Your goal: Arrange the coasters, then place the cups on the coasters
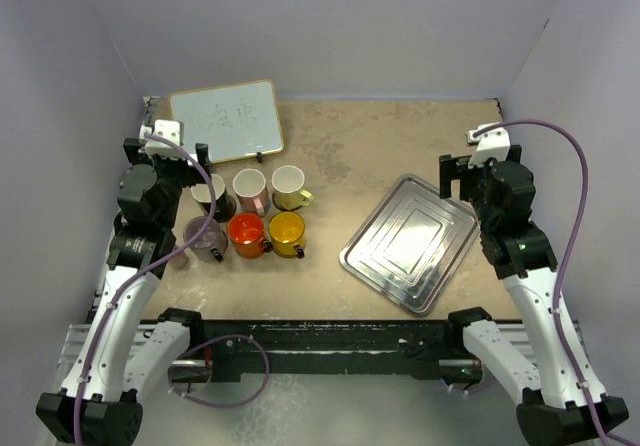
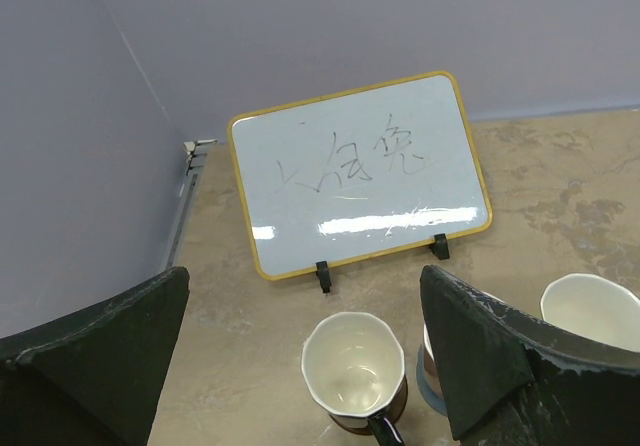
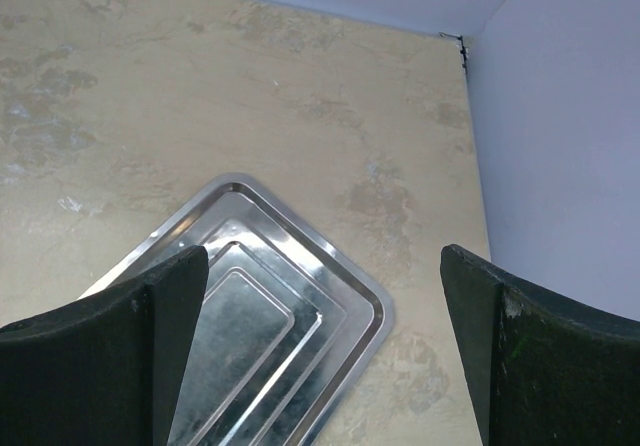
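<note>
Just below left end effector (image 2: 305, 296), cup (image 2: 355, 371)

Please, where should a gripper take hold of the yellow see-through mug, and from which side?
Probably the rim wall on its right side, coming from above with one finger inside. The yellow mug stands upright with its mouth open, the red-orange mug crowds its left, and its right side is the exposed one.

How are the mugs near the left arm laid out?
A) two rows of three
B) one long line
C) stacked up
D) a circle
A: from above, the black mug, pink mug and yellow-green mug form the back row, and the purple mug, red-orange mug and yellow mug form the front row.
</note>
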Available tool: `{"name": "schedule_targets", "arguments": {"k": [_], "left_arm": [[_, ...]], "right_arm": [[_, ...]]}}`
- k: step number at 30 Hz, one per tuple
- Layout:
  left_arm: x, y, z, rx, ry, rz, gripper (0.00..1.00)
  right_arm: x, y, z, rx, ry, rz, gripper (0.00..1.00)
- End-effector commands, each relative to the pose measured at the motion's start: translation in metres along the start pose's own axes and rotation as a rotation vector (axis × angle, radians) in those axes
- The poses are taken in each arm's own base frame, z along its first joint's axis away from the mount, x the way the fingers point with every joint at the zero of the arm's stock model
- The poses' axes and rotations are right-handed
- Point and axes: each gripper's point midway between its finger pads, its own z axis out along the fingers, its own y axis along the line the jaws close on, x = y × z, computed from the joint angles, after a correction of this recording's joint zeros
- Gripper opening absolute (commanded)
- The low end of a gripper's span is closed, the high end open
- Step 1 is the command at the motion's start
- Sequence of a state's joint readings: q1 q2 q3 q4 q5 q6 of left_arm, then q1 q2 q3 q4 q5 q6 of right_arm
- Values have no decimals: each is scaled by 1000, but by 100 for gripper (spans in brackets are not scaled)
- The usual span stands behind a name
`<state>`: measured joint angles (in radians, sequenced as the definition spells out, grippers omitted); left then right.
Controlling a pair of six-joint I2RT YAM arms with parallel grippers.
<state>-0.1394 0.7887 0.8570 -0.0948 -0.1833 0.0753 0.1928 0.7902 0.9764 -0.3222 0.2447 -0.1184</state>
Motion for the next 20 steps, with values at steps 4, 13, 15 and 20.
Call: {"name": "schedule_targets", "arguments": {"k": [4,13,15,20], "left_arm": [[-12,7,-2,-21,-42,3,94],[-12,8,-2,-22,-39,7,95],[-12,9,-2,-28,-39,7,95],[-14,13,-2,-49,-39,9,98]], "right_arm": [[-14,-7,-1,24,-57,10,100],[-13,-6,-1,14,-54,13,100],[-13,-6,-1,14,-54,14,100],[-12,-5,0,10,-49,12,100]]}}
